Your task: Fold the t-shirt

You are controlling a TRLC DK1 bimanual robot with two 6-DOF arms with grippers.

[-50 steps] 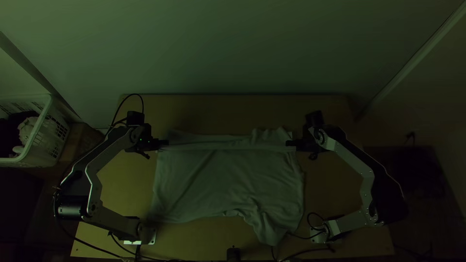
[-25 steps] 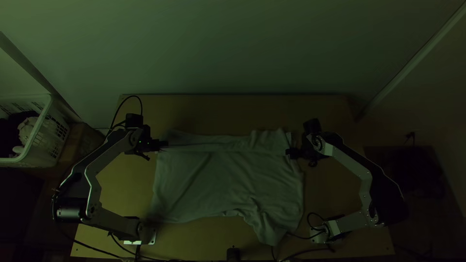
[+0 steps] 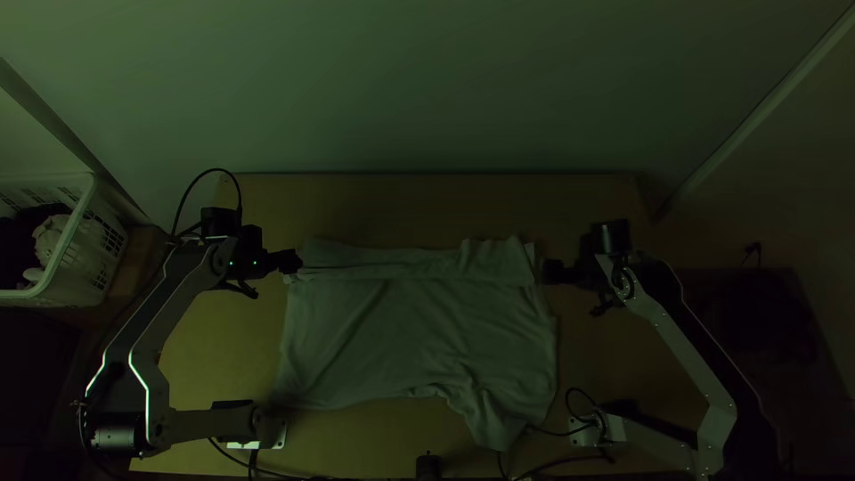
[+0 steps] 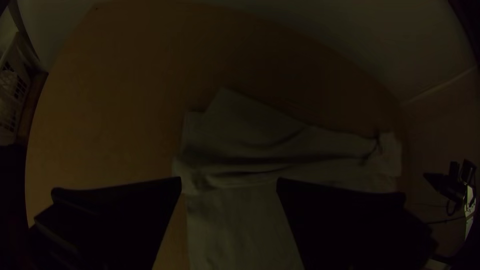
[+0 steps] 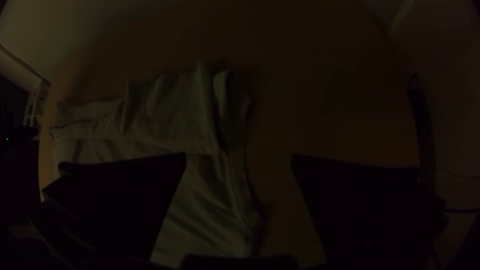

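Evidently, in the top view, the left claw [image 3: 296,261] and right claw [image 3: 547,271] have both drawn outward from the ends of the folded strip [image 3: 401,266], which lies along the far side of the t-shirt [image 3: 419,330], otherwise spread, wrinkled, on the surface [image 3: 410,209]. Left wrist view: that claw gapes wide, empty. Right wrist view: likewise wide apart, holding nothing. This fold seems released, ready for another.
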